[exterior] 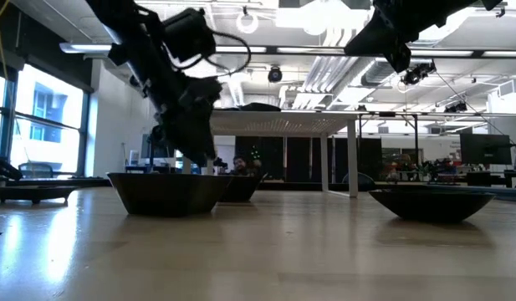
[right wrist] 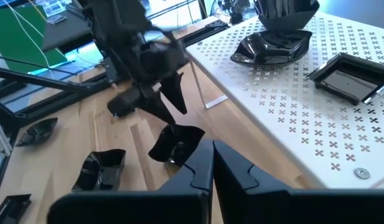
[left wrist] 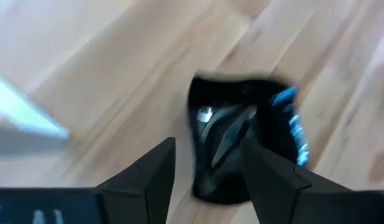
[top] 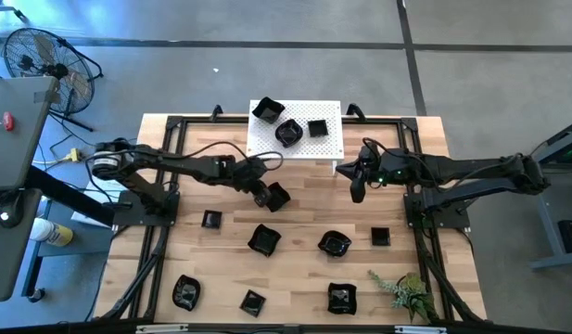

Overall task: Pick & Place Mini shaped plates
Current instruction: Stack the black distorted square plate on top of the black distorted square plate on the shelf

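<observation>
Three mini shaped plates sit on the white perforated stand (top: 327, 144) at upper centre of the high view: a square plate (top: 267, 111), a round plate (top: 288, 134) and a smaller square plate (top: 317, 127). Eight more lie across the wooden bench (top: 425, 130) in the lower half, among them a wavy-edged plate (top: 335, 245) right of centre and a small square plate (top: 211, 220) at left. The left tool (top: 264, 197), at frame centre, has its fingers (left wrist: 155, 180) partly open and hangs just above a black plate (top: 279, 197) lying on the bench beside the stand; that plate is not gripped. The right tool (top: 358, 191), right of centre near the stand's corner, has its fingers pressed together on nothing. A green plant sprig (top: 404, 290) lies at lower right.
</observation>
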Available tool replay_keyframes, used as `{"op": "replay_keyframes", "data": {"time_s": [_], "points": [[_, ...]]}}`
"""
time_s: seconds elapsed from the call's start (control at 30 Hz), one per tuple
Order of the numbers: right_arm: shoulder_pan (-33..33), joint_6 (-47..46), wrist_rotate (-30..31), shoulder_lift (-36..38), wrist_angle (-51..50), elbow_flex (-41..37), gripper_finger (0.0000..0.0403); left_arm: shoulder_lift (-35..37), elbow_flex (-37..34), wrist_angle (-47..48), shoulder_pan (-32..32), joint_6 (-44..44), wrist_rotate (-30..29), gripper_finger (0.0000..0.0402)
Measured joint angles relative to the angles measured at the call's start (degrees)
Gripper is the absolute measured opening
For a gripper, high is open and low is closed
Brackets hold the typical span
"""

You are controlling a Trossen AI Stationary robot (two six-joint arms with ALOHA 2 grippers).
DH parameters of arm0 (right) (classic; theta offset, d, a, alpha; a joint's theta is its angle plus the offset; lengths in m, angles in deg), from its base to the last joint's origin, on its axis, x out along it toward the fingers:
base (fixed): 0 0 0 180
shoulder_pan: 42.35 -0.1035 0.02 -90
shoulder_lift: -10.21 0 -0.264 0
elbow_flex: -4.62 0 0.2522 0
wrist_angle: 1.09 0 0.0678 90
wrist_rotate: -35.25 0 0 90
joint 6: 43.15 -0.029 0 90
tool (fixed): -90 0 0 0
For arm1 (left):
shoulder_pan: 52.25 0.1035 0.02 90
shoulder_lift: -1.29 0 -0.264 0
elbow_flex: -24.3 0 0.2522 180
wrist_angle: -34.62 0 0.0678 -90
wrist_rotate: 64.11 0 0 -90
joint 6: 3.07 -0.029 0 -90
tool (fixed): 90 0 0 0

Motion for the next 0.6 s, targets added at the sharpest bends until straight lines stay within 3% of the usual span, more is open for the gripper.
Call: {"op": "replay_keyframes", "data": {"time_s": [0.43, 0.6], "points": [[0.0, 0.49, 0.64, -0.01, 0.34, 0.0, 0.0005, -4.47, -0.12, 0.23, 0.0, 1.33, -0.6, 0.0175], [-0.02, 0.91, 1.68, -0.01, 0.35, 0.0, 0.0006, -4.86, -0.12, 0.13, 0.0, 1.49, -0.58, 0.0131]]}}
